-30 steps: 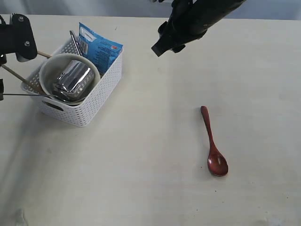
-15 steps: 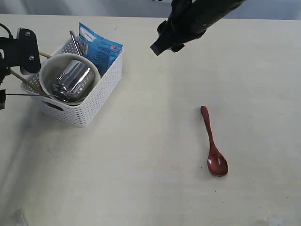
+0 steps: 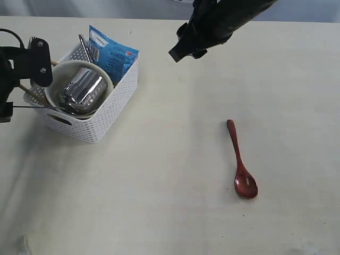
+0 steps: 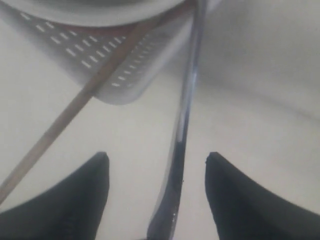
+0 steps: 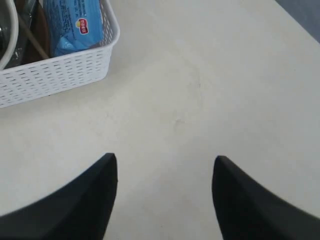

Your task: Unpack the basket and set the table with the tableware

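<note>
L gripper (image 4: 155,160) open wide either side of a steel handle (image 4: 187,100), not gripping; R gripper (image 5: 165,160) open, empty. Basket (image 3: 106,114) at 10 o'clock on table (image 3: 159,186), spoon (image 3: 241,159) at 4. I reckon the handle's pinned under the bowl (image 3: 51,79): a pull could drag the basket or snag the chopstick (image 4: 75,105)

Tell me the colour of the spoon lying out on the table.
Dark red and glossy. The spoon shows best in the exterior view.
</note>
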Motion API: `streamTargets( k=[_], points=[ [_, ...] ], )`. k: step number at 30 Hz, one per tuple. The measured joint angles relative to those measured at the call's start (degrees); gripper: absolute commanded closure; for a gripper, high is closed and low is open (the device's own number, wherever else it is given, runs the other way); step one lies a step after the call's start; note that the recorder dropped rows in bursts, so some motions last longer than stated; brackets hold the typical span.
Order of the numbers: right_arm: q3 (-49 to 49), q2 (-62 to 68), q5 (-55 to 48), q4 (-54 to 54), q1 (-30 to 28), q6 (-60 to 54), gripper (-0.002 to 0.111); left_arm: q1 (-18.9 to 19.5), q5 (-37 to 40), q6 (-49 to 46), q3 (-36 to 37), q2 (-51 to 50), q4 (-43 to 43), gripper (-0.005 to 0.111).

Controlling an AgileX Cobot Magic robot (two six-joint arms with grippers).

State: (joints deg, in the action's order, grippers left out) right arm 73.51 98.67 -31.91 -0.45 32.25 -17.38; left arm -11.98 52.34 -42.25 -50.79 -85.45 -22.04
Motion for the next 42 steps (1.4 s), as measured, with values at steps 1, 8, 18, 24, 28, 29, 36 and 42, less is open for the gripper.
streamTargets(
  k=[1, 8, 18, 24, 28, 29, 36, 42],
  points=[
    [0.00, 0.00, 0.11, 0.00, 0.00, 0.00, 0.054, 0.00, -0.38, 0.00, 0.00, -0.08, -0.33, 0.053],
    [0.00, 0.00, 0.37, 0.03, 0.00, 0.00, 0.054, 0.00, -1.26, 0.00, 0.00, -0.08, -1.36, 0.053],
    [0.00, 0.00, 0.47, 0.45, 0.00, 0.00, 0.054, 0.00, -1.26, 0.00, 0.00, -0.08, -1.36, 0.084],
    [0.00, 0.00, 0.47, 0.45, 0.00, 0.00, 0.054, 0.00, -1.14, 0.00, 0.00, -0.08, -1.36, 0.087],
    [0.00, 0.00, 0.60, 0.45, 0.00, 0.00, 0.054, 0.00, -1.02, 0.00, 0.00, -0.08, -1.36, 0.089],
    [0.00, 0.00, 0.71, 0.45, 0.00, 0.00, 0.054, 0.00, -0.72, 0.00, 0.00, -0.08, -1.36, 0.091],
    [0.00, 0.00, 1.97, 0.45, 0.00, 0.00, 0.054, -0.02, 1.60, -0.64, 0.00, -0.08, -1.36, 0.107],
    [0.00, 0.00, 2.59, 0.45, 0.00, 0.00, 0.054, -0.12, 1.98, -0.57, 0.00, -0.08, -1.24, 0.107]
  ],
)
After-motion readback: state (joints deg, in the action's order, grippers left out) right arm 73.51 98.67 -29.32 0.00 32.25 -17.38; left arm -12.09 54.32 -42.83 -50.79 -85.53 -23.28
